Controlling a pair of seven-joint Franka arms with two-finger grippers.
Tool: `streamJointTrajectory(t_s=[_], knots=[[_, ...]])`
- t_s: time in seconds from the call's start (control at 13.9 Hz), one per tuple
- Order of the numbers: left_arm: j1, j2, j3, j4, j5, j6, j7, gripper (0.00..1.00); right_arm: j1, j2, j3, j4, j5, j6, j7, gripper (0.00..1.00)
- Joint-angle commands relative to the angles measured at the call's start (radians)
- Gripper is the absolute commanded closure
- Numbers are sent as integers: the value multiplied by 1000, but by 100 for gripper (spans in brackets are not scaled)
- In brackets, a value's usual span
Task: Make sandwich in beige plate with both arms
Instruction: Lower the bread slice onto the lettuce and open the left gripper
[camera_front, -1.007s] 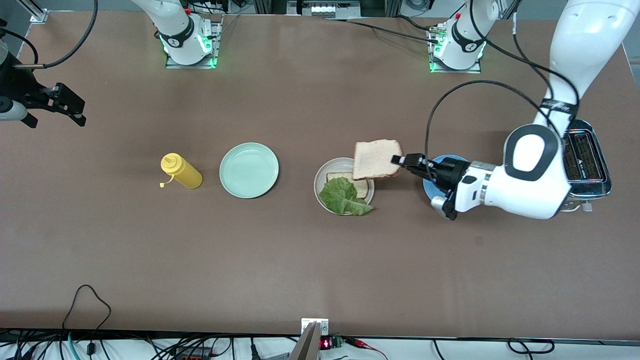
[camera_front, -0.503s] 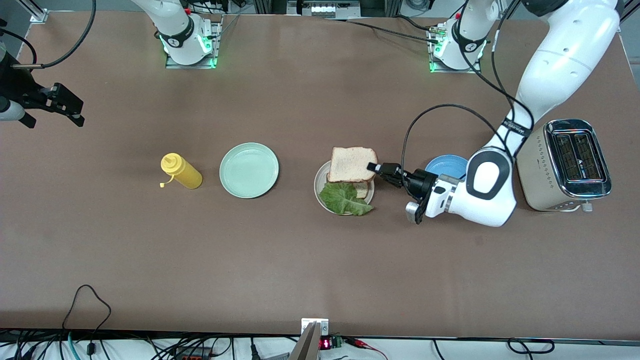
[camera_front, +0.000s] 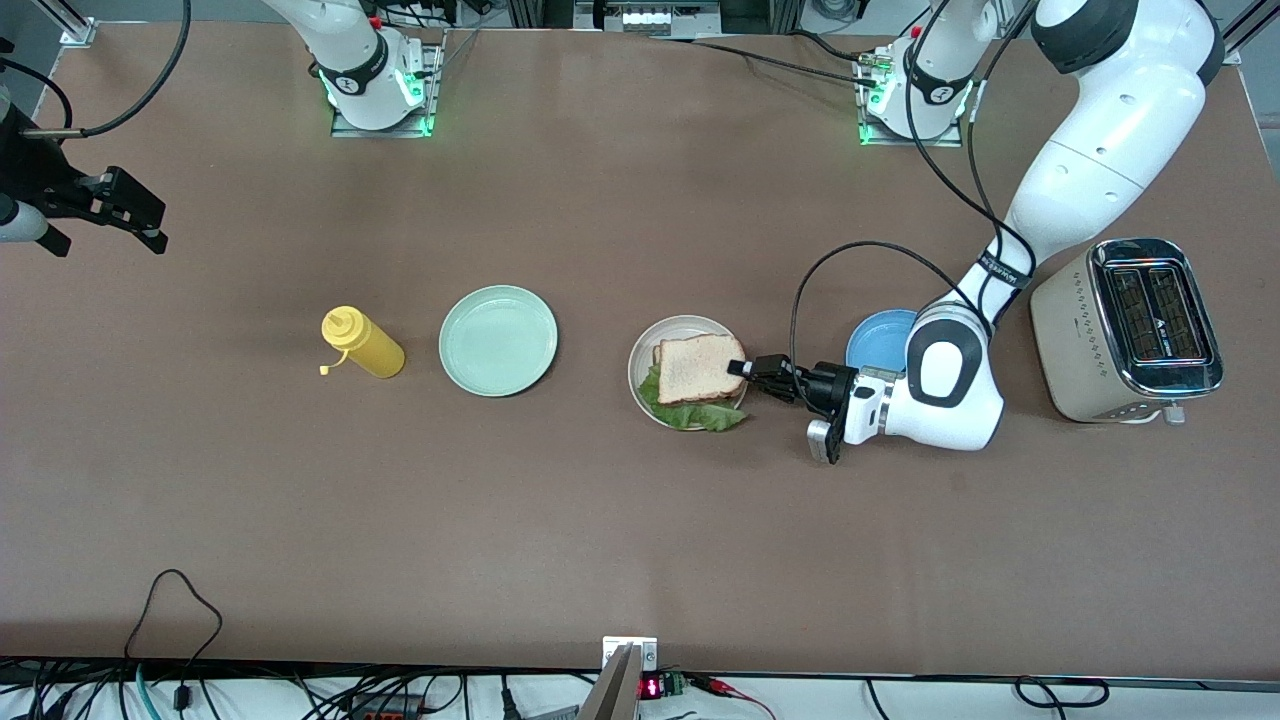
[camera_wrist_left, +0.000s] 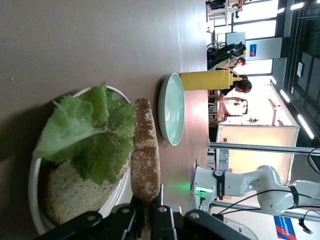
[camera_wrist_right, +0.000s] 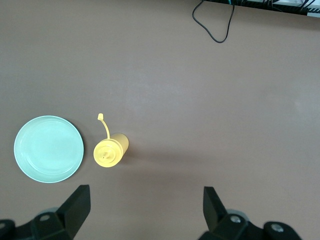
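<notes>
My left gripper (camera_front: 742, 367) pinches the top toast slice (camera_front: 698, 368) by its edge at the plate's three o'clock; the slice lies flat over the lettuce (camera_front: 700, 414) and bottom slice (camera_wrist_left: 70, 192) in the beige plate (camera_front: 640, 345), its length running toward nine o'clock from my jaws. My right gripper (camera_front: 128, 212) waits spread wide over the right arm's end of the table, well apart from the plate; I judge releasing comes next.

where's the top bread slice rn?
The top bread slice is over the lettuce and lower slice on the beige plate, pinched at one edge by the shut left gripper, between the mint green plate and blue plate.
</notes>
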Motion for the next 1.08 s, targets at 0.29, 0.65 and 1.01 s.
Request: streamJointTrajectory(t_s=[0.29, 0.65, 1.01], knots=[[-17, 38, -3, 7, -28, 49, 62, 87, -4, 6, 1, 17, 0, -6, 7, 0], [-11, -11, 7, 10, 97, 46, 47, 0, -4, 7, 1, 17, 0, -6, 7, 0], [-7, -66, 7, 5, 242, 35, -35, 0, -4, 7, 1, 17, 0, -6, 7, 0]])
